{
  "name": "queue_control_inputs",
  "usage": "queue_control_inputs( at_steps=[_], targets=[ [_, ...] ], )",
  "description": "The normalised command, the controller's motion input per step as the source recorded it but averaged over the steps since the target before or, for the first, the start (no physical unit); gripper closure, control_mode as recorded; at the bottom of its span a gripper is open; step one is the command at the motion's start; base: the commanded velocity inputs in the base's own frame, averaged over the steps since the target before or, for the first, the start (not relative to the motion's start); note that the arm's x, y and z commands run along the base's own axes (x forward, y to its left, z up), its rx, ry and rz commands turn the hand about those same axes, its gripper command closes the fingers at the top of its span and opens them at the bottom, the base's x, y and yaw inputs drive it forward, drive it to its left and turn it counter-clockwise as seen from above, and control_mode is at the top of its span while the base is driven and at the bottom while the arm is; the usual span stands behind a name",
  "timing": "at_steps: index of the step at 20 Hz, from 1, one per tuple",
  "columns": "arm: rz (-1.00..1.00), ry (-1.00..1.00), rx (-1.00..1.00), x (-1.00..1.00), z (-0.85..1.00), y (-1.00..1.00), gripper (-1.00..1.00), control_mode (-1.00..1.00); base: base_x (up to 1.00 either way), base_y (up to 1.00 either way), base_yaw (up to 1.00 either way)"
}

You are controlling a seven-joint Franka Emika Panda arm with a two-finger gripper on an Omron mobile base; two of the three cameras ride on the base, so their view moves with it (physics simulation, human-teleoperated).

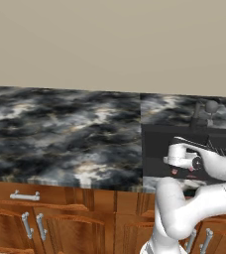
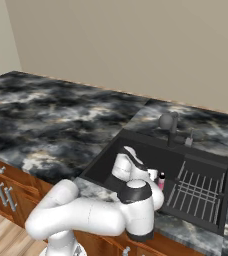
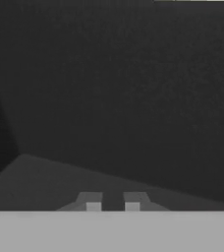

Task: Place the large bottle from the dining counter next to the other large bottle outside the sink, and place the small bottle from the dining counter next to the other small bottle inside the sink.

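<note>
You have the sink (image 2: 136,155) set into the right part of the bench (image 2: 46,120), with a long stretch of bench to its left. The faucet (image 2: 168,125) stands at the sink's back edge. Inside the basin, the grid rack (image 2: 196,190) lies toward the right end, and a small bottle (image 2: 161,181) stands just left of it, near the front wall. Cabinet doors (image 1: 45,223) sit below the bench's front edge.

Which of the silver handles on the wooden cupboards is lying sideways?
The drawer handle at the far left, just under the stone counter. It lies sideways; the door handles below stand upright.
</note>
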Motion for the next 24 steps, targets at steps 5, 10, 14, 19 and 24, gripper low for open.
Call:
queue_control_inputs(
  at_steps=[5,10,14,19,24],
  targets=[
    [0.06,-0.08,0.00,-0.34,-0.41,0.09,-1.00,-1.00,0.00,0.00,0.00],
    [0.01,-0.13,0.03,-0.18,-0.03,0.08,-1.00,-1.00,0.00,0.00,0.00],
    [0.01,-0.14,0.03,-0.18,0.33,0.00,-1.00,-1.00,0.00,0.00,0.00],
    [0.01,-0.09,0.03,-0.14,0.21,0.02,-1.00,-1.00,0.00,0.00,0.00],
    [0.01,-0.07,0.02,-0.30,0.43,0.00,-1.00,-1.00,0.00,0.00,0.00]
  ],
)
